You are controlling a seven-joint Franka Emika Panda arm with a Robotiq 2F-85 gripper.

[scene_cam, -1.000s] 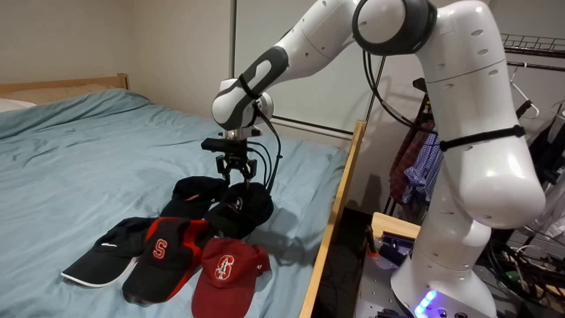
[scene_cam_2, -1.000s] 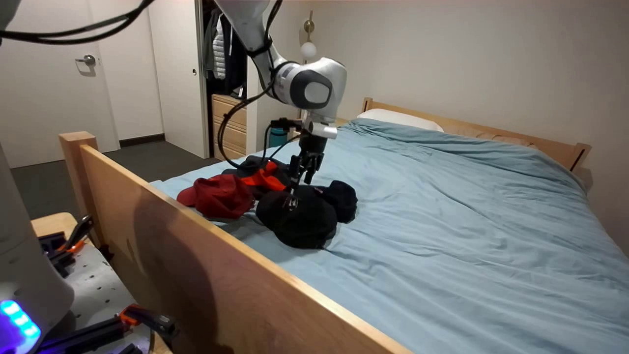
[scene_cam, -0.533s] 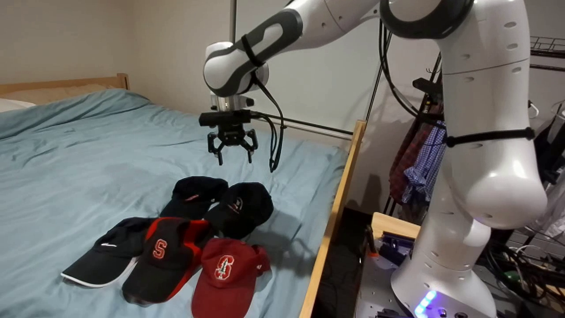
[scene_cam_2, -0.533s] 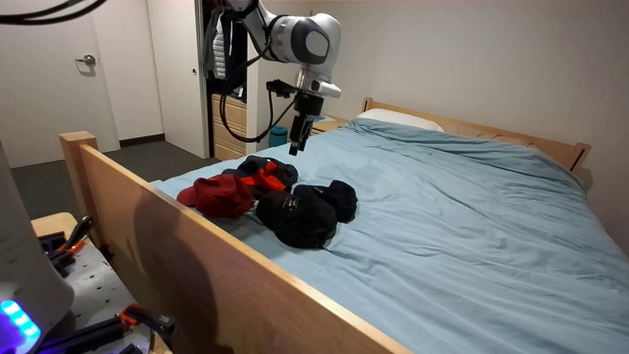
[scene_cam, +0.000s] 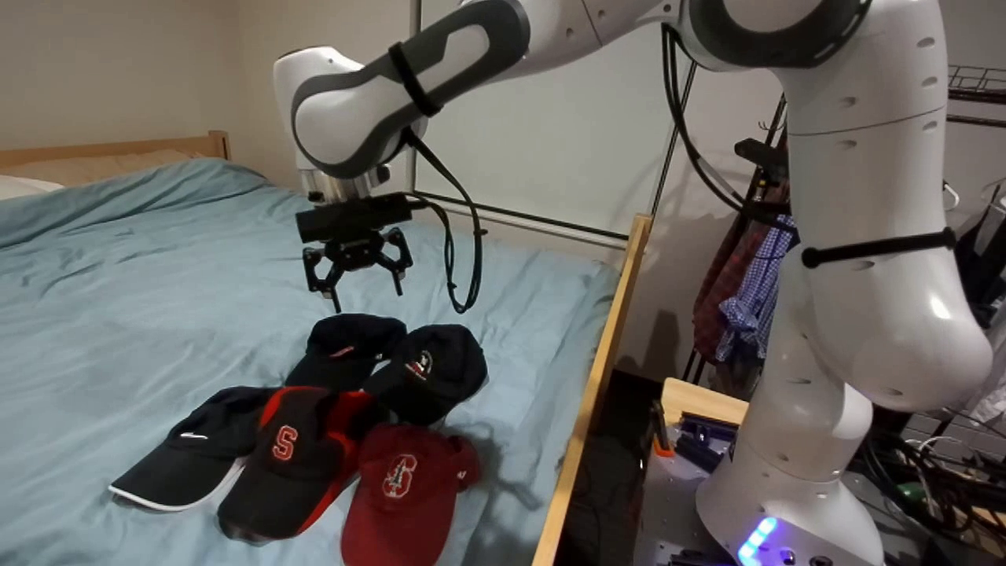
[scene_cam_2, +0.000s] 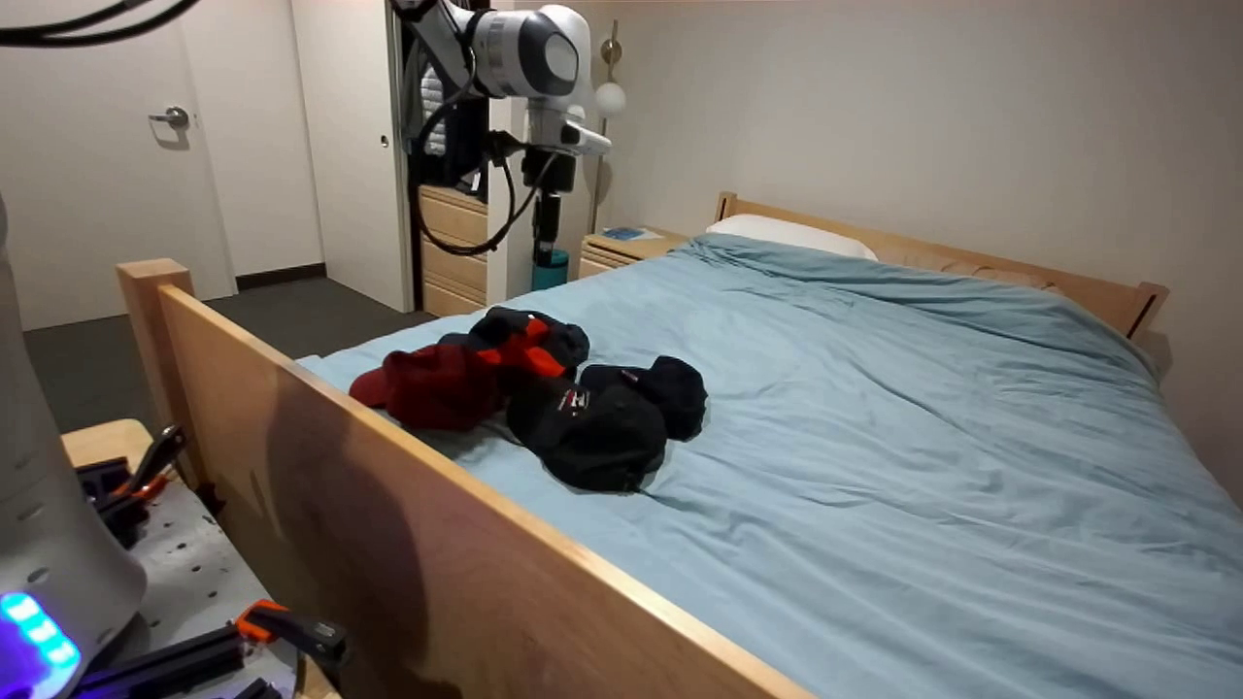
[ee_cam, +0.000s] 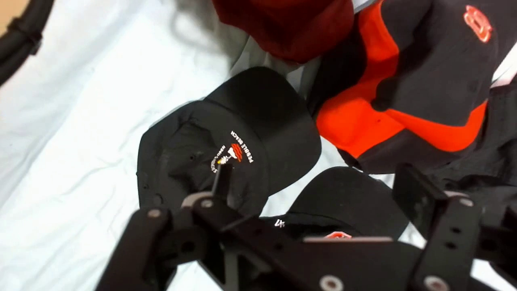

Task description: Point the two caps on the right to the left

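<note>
Blue bedcover [scene_cam_2: 923, 417]: rumpled | black cap with white-edged brim [scene_cam: 189, 452]: on bedcover, beside red-and-black cap [scene_cam: 300, 464] | white pillow [scene_cam_2: 791, 236]: near wooden headboard [scene_cam_2: 1092, 293] | checked shirt [scene_cam: 753, 291]: hanging | globe lamp [scene_cam_2: 610, 100]: upright | nightstand [scene_cam_2: 646, 247]: flat blue item [scene_cam_2: 626, 233] on top

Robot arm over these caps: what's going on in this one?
A robot arm is at work over five caps on a bed, two of which are to point left. Its gripper is open and empty, hanging above them without touching any. In an exterior view, the brim of the all-red cap points to the bottom edge and that of the black Pebble Beach cap to the lower left.
</note>
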